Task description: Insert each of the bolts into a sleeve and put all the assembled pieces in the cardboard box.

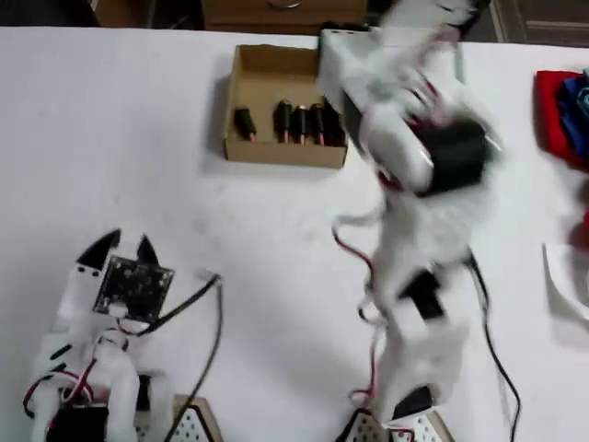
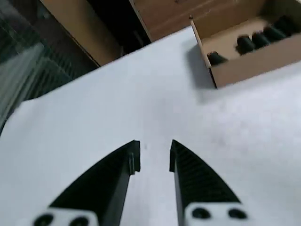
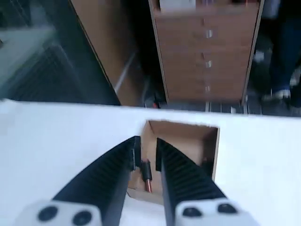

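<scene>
Left end effector [image 2: 154, 150] gapes open, empty, over the desk [image 1: 138, 138]. Right end effector [image 3: 146, 141], fingers a slit apart, nothing pinched afaict, hovers at the cardboard box [image 1: 285, 152]. Assembled pieces [image 1: 299, 122] inside: prob light, stiff, roll-prone, so pinch mid-sleeve. High view shows the whole row; right wrist view adds one's coppery tip.

The left pincer [image 2: 154, 155] hangs over the white worktop [image 2: 117, 103], well apart from the cardboard box [image 2: 263, 61], with bare surface between them. Its two black fingers [image 2: 113, 179] stand parted, a clear gap at the tips, and hold nothing. Inside the box, five dark assembled pieces [image 2: 245, 43] lie in a row, side by side. Brown wooden furniture [image 2: 160, 16] stands beyond the box, past the worktop's edge.
</scene>
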You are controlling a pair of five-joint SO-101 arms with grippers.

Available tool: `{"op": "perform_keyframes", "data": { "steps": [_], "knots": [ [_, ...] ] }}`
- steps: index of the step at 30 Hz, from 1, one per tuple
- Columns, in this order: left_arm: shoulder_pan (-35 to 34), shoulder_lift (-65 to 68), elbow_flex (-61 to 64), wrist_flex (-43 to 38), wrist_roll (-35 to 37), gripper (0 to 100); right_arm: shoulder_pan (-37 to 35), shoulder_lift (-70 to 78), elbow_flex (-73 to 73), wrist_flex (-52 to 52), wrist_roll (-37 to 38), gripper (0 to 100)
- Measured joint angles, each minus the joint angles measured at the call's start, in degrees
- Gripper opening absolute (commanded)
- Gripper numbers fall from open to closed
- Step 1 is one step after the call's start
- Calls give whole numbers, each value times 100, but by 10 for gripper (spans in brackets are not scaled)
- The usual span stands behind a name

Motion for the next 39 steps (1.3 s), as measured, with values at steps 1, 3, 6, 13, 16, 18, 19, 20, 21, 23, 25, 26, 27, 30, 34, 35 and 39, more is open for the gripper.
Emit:
{"op": "perform_keyframes", "data": {
  "steps": [1, 3, 6, 13, 16, 18, 19, 20, 21, 23, 25, 26, 27, 30, 34, 35, 39],
  "knots": [
    [18, -35, 18, 132, -9, 128, 0, -484, 352, 0, 0, 40],
    [-9, -79, 176, 360, 26, 128, 0, -1521, 1240, 0, 0, 40],
    [9, -88, 580, 466, 554, 128, 0, -3182, 3077, 0, 0, 44],
    [237, -88, 1705, 352, 2690, 128, -9, -7130, 8677, -18, 0, 46],
    [396, -88, 2295, 316, 2892, 127, 158, -8598, 11051, -334, 0, 46],
    [369, -88, 2514, 246, 2945, 127, 431, -9591, 12369, -818, 0, 46],
    [369, -88, 2523, 220, 2954, 127, 615, -10066, 12914, -1090, 53, 46],
    [369, -88, 2523, 211, 2971, 127, 774, -10514, 13433, -1389, 185, 46],
    [369, -88, 2558, 176, 2980, 128, 923, -10989, 13934, -1670, 396, 46],
    [404, -88, 2576, 158, 2980, 128, 1196, -11367, 14848, -2119, 985, 46],
    [651, -88, 2716, 62, 2980, 128, 1495, -11262, 15692, -2409, 1582, 46],
    [765, -88, 2831, -26, 2980, 128, 1591, -11262, 16053, -2514, 1723, 46],
    [879, -88, 2989, -123, 2980, 128, 1644, -11297, 16352, -2602, 1758, 46],
    [1160, -88, 3411, -545, 2989, 127, 1723, -11270, 16958, -2734, 1582, 46],
    [1371, -97, 3429, -633, 2980, 125, 1714, -11279, 17679, -2760, 1240, 41],
    [1433, -97, 3429, -571, 2989, 125, 1723, -11288, 17916, -2760, 1204, 41],
    [1582, -97, 3437, -334, 2980, 124, 1767, -11253, 18127, -2822, 1152, 41]
  ]
}}
